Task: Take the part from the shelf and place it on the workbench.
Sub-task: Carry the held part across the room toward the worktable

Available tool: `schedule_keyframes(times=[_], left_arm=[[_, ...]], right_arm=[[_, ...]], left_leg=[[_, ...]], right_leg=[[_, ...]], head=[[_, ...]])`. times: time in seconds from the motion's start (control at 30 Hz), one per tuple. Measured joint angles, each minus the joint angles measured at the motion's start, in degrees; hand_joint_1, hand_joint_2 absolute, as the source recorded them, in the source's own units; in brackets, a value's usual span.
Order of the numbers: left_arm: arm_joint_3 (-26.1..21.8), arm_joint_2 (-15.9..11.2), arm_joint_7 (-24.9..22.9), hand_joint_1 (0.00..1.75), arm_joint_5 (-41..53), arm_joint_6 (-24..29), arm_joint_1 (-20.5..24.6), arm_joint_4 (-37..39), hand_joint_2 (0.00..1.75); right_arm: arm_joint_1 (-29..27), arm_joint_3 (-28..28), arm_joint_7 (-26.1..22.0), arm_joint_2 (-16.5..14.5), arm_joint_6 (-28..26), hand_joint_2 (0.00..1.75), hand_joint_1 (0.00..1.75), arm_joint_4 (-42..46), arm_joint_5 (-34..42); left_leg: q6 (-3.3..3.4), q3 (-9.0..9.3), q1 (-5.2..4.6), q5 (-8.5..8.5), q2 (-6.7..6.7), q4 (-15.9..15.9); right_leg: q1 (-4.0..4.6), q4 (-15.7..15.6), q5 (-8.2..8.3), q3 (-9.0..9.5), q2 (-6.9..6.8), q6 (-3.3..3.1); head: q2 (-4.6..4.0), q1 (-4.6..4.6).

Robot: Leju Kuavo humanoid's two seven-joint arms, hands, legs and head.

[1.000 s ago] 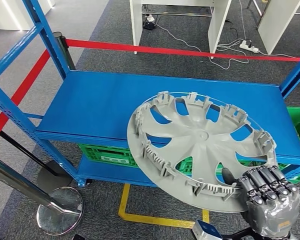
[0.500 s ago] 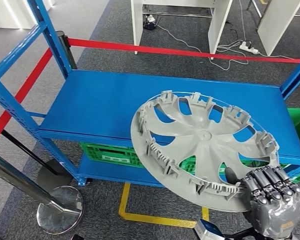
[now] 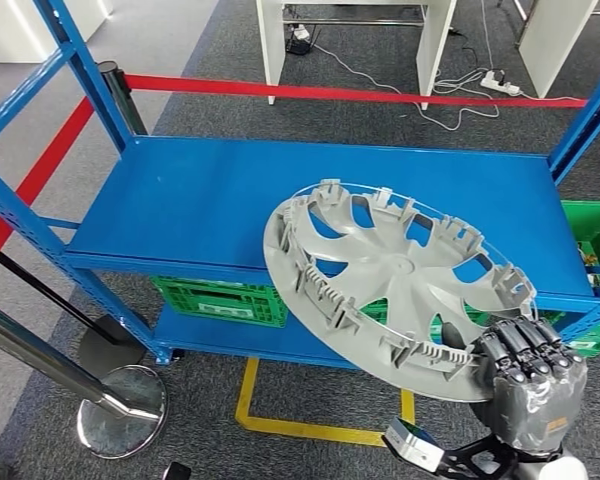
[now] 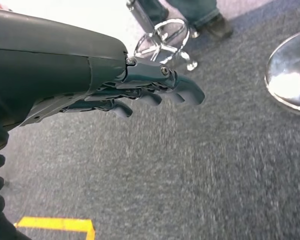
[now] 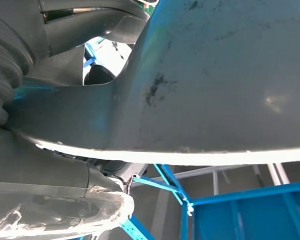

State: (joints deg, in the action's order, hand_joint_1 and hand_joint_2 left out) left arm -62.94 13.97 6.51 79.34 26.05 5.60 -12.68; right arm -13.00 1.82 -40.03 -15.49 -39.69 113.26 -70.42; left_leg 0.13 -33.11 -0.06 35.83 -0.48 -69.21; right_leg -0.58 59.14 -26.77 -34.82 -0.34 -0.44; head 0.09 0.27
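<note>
A grey wheel cover (image 3: 395,285), the part, hangs tilted in front of the blue shelf (image 3: 206,205), its ribbed inner side facing up. My right hand (image 3: 531,385) grips its near right rim, fingers curled over the edge. In the right wrist view the cover's dark underside (image 5: 224,80) spans the picture above my right hand (image 5: 61,200). My left hand (image 4: 141,90) hangs over grey carpet with its fingers stretched out and nothing in them.
Green crates (image 3: 221,300) sit on the shelf's lower level. Blue uprights (image 3: 86,75) frame the shelf. A red barrier tape (image 3: 342,95) runs behind, and a chrome post base (image 3: 120,410) stands on the floor at left. Yellow floor tape (image 3: 297,430) lies below.
The wheel cover has stayed about where it was in my right hand. The whole picture has shifted a little, so the camera has moved.
</note>
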Motion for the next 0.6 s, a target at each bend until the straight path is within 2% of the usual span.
schedule_keyframes(times=[0.03,0.1,0.13,0.2,0.23,0.27,0.3,0.37,0.4,0.43,0.47,0.5,0.53,0.57,0.6], left_arm=[[-0.01,0.03,0.01,0.00,-0.04,-0.04,0.04,0.00,1.75],[-0.01,0.11,0.01,0.00,-0.05,-0.05,0.19,0.00,1.75],[-0.01,0.17,0.02,0.00,-0.07,-0.07,0.25,0.00,1.75],[-0.01,0.27,0.01,0.00,-0.11,-0.11,0.25,0.01,1.75],[-0.02,0.31,-0.01,0.00,-0.13,-0.15,0.26,0.01,1.75],[-0.02,0.32,-0.05,0.00,-0.15,-0.21,0.29,0.02,1.75],[-0.03,0.37,-0.10,0.00,-0.16,-0.27,0.34,0.02,1.75],[-0.03,0.48,-0.23,0.00,-0.17,-0.34,0.40,0.02,1.75],[-0.03,0.52,-0.32,0.00,-0.17,-0.35,0.39,0.02,1.75],[-0.03,0.55,-0.44,0.00,-0.17,-0.34,0.37,0.02,1.75],[-0.04,0.55,-0.56,0.00,-0.18,-0.34,0.36,0.02,1.75],[-0.04,0.55,-0.66,0.00,-0.19,-0.34,0.35,0.02,1.75],[-0.05,0.56,-0.72,0.00,-0.19,-0.34,0.35,0.02,1.75],[-0.05,0.57,-0.74,0.00,-0.21,-0.34,0.36,0.02,1.75],[-0.05,0.58,-0.74,0.00,-0.24,-0.33,0.36,0.02,1.75]], right_arm=[[0.00,-0.04,-0.01,-0.03,0.00,1.75,1.75,-0.20,0.02],[0.04,-0.11,-0.02,-0.09,0.00,1.75,1.75,-0.49,0.06],[0.11,-0.16,-0.02,-0.11,0.00,1.75,1.75,-0.63,0.07],[0.25,-0.26,-0.02,-0.11,-0.01,1.75,1.75,-0.92,0.09],[0.29,-0.31,-0.02,-0.11,-0.01,1.75,1.75,-1.07,0.10],[0.33,-0.33,-0.02,-0.11,-0.01,1.75,1.75,-1.20,0.12],[0.38,-0.33,-0.02,-0.11,-0.01,1.75,1.75,-1.34,0.16],[0.52,-0.33,-0.03,-0.11,-0.01,1.75,1.75,-1.69,0.27],[0.56,-0.32,-0.03,-0.11,-0.01,1.75,1.75,-1.88,0.35],[0.58,-0.28,-0.03,-0.11,-0.01,1.75,1.75,-2.07,0.43],[0.62,-0.24,-0.02,-0.11,-0.01,1.75,1.75,-2.26,0.51],[0.69,-0.20,-0.02,-0.11,-0.01,1.75,1.75,-2.45,0.59],[0.80,-0.17,-0.02,-0.11,0.00,1.75,1.75,-2.62,0.65],[0.96,-0.16,-0.02,-0.11,-0.01,1.75,1.75,-2.80,0.71],[1.12,-0.16,-0.02,-0.11,-0.01,1.75,1.75,-2.96,0.78]], left_leg=[[0.52,2.12,-0.13,-1.90,0.00,3.82],[1.28,5.56,-0.44,-3.92,0.03,10.29],[1.45,6.19,-0.61,-4.18,0.03,11.83],[1.50,5.90,-0.81,-4.86,0.04,12.48],[1.65,5.62,-0.74,-5.42,0.12,12.78],[1.90,5.24,-0.62,-6.07,0.21,13.06],[2.16,4.70,-0.48,-6.78,0.30,13.34],[2.47,3.21,-0.43,-7.97,0.38,13.37],[2.47,2.42,-0.45,-8.56,0.39,13.33],[2.44,1.63,-0.46,-9.14,0.40,13.28],[2.36,0.86,-0.46,-9.71,0.40,13.22],[2.24,0.14,-0.46,-10.22,0.40,13.13],[2.07,-0.50,-0.45,-10.68,0.39,12.99],[1.83,-1.09,-0.52,-11.08,0.37,12.79],[1.56,-1.54,-0.60,-11.46,0.35,12.57]], right_leg=[[0.15,0.01,0.28,-0.24,0.00,0.00],[0.36,-0.01,0.92,-0.65,-0.02,0.31],[0.32,-0.06,1.30,-0.81,-0.04,0.61],[0.17,-0.32,2.16,-1.06,-0.06,1.37],[0.10,-0.30,2.09,-1.24,0.00,1.71],[0.07,0.23,1.13,-1.71,0.06,2.03],[0.03,1.80,-0.80,-2.39,0.12,2.31],[-0.08,8.13,-6.25,-4.29,0.17,2.79],[-0.11,11.68,-8.11,-4.95,0.17,2.98],[-0.12,14.16,-8.70,-5.09,0.17,3.13],[-0.12,14.84,-8.00,-4.38,0.17,3.21],[-0.13,13.40,-6.41,-2.63,0.17,3.21],[-0.14,10.03,-4.81,0.11,0.16,3.16],[-0.12,5.72,-4.07,3.32,0.18,3.08],[-0.08,1.61,-4.04,6.14,0.24,2.89]], head=[[0.00,0.01],[0.00,0.05],[0.00,0.05],[0.00,0.03],[0.00,0.00],[0.00,0.04],[0.00,0.13],[0.00,0.27],[0.00,0.32],[0.00,0.33],[0.00,0.37],[0.00,0.39],[0.00,0.40],[0.00,0.41],[0.00,0.36]])
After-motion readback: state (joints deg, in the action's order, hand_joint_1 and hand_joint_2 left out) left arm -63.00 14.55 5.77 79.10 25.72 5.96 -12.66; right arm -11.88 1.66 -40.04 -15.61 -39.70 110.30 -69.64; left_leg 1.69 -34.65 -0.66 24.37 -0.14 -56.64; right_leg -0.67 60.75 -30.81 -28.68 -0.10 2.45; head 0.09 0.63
